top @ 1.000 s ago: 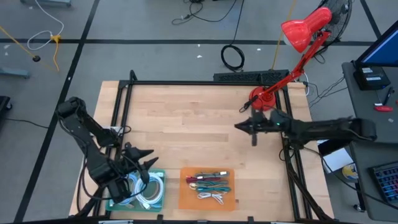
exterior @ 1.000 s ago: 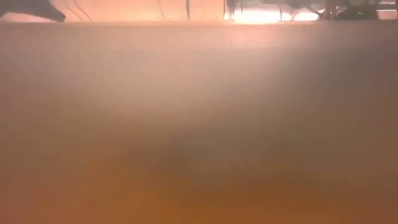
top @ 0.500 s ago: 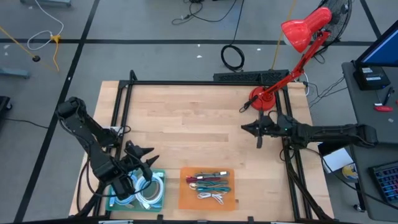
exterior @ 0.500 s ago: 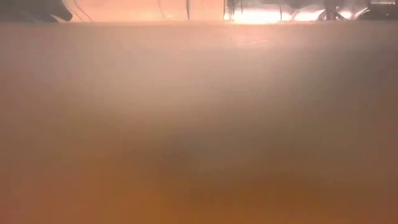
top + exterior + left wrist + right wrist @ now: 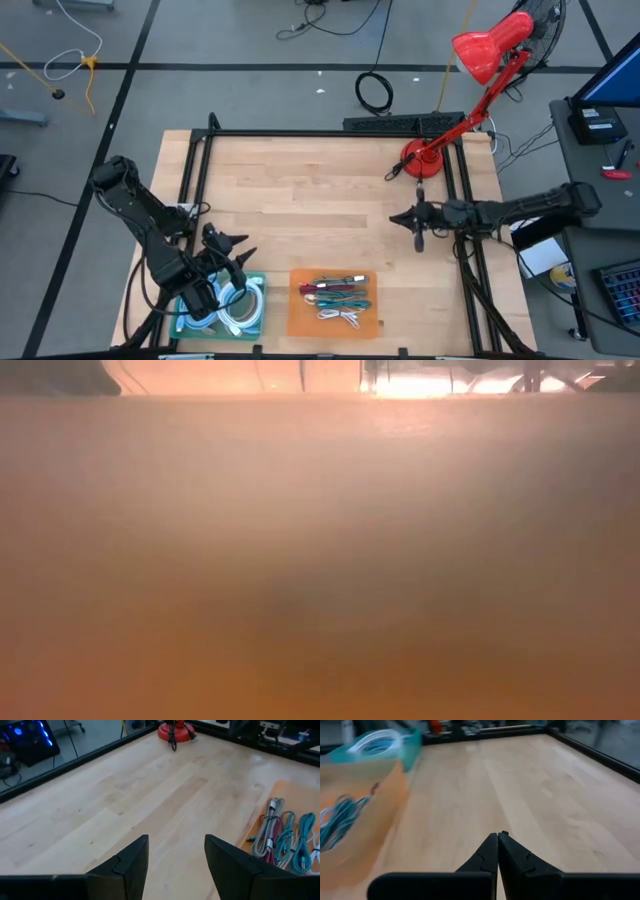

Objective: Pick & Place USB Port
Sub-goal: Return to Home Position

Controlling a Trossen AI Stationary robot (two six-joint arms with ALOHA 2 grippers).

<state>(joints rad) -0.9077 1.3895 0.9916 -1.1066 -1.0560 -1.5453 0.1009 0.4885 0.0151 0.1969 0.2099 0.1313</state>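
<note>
**High view.** Wooden bench (image 5: 300, 190) inside a black frame.
- Left arm enters from the left edge of the frame and bends down toward the lower left corner of the bench.
- Left end effector (image 5: 238, 252) sits just above the top edge of the green bin (image 5: 262, 305) and points toward the right of the frame.
- Right arm lies along the right side of the bench, stretched leftward. Right end effector (image 5: 397, 216) is over bare wood, right of centre and well apart from both bins.
- Red desk lamp (image 5: 420, 160) has its base at the upper right of the bench, just above the right end effector in the frame.

**End effector states.**
- Left wrist view: the left end effector (image 5: 175, 840) has its fingers part open, and bench wood shows through the gap.
- Right wrist view: the right end effector (image 5: 498, 835) has its fingers pressed together tip to tip.

**Task items.**
- The green bin is at the lower left of the high view and holds coiled white cable (image 5: 240, 315). The left arm's forearm crosses over its left part.
- The orange bin (image 5: 298, 315) stands just to its right at lower centre, apart from it. It holds the coloured cables (image 5: 335, 295), which are red, teal and pale bundles lying side by side.
- Left wrist view shows the orange bin (image 5: 280, 787) at the right edge, with grey, red and teal cables (image 5: 285, 835) inside. The lamp base (image 5: 175, 730) is at top centre.
- Right wrist view shows the orange bin (image 5: 370, 805) at left with teal cable (image 5: 335, 820) in it. The green bin (image 5: 410, 745) with its white coil (image 5: 375, 740) is at the upper left.

**Low view.** An orange-brown haze fills the frame, with only a bright strip along the top. Cannot tell objects apart there.
</note>
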